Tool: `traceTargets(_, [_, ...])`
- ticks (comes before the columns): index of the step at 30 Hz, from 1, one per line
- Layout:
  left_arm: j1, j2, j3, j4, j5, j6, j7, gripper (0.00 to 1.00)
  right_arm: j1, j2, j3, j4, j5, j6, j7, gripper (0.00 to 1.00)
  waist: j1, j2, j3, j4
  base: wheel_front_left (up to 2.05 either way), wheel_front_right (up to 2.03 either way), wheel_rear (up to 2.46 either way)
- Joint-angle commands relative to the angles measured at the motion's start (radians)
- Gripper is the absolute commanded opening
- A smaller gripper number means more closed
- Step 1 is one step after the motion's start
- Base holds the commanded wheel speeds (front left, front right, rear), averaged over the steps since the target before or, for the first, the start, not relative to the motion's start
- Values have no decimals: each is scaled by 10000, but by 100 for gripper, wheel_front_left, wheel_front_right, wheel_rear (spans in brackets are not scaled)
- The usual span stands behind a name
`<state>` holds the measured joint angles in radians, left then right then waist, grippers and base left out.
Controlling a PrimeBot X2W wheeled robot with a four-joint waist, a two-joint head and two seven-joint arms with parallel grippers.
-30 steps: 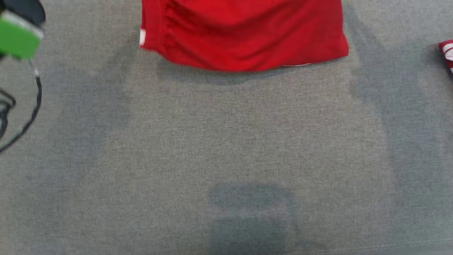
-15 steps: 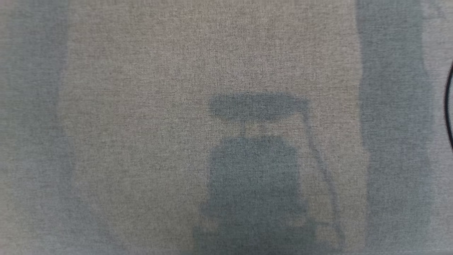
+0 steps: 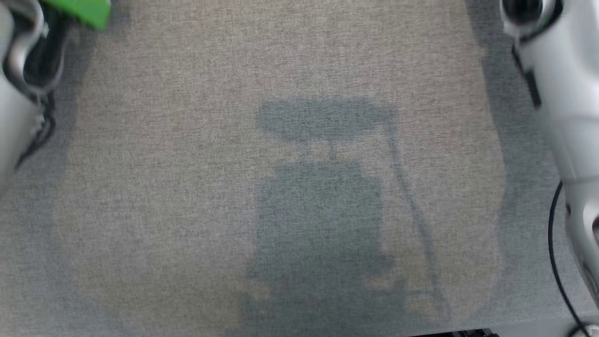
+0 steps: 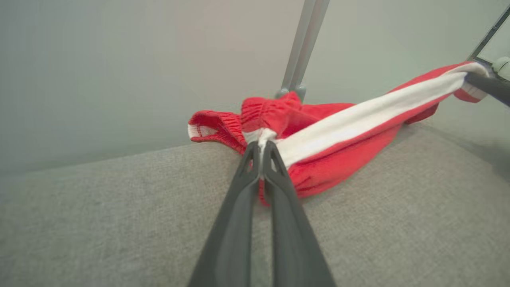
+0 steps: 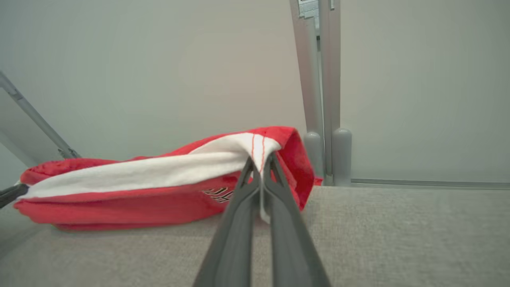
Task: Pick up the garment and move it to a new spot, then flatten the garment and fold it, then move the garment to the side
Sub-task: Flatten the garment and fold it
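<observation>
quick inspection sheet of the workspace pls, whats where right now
surface: grey fabric surface, flat, with the robot's shadow across it
job's things: red garment with a white stripe, stretched between both grippers; its red body rests on the surface
clutter: nothing seen
grippers: left gripper shut on the garment by its ribbed end; right gripper shut on the stripe at the other end
cables: black cable at the head view's right edge; more black cabling at its left edge
surroundings: plain pale wall behind the surface, with a grey metal post standing against it
</observation>
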<state>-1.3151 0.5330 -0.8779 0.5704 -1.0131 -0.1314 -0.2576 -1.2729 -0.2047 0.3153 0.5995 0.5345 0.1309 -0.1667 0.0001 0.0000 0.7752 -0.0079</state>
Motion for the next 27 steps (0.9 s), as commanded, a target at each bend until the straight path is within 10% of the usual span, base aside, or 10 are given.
traceTargets(1, [183, 145, 52, -61, -150, 17, -63, 0, 256, -157, 75, -161, 105, -4, -126, 0, -1, 0, -173, -114, 0, 0, 0])
traceTargets(12, [4512, 553, 1820, -2335, 331, 25, -80, 0, 5277, -2083, 168, -3482, 1677, -23, -723, 0, -1, 0, -1813, -82, 0, 0, 0])
traceTargets(19, [8406, 323, 3006, -3914, 734, 42, -83, 0, 9727, -2195, -763, -5741, 1745, -26, -314, 0, -1, 0, -3250, -125, 0, 0, 0])
traceTargets(27, [12671, 777, 3655, -7138, 102, 1463, 65, 0, 14102, -1519, -2536, -8949, 1491, -55, 709, 0, -1, 0, -3245, -395, 0, 0, 0])
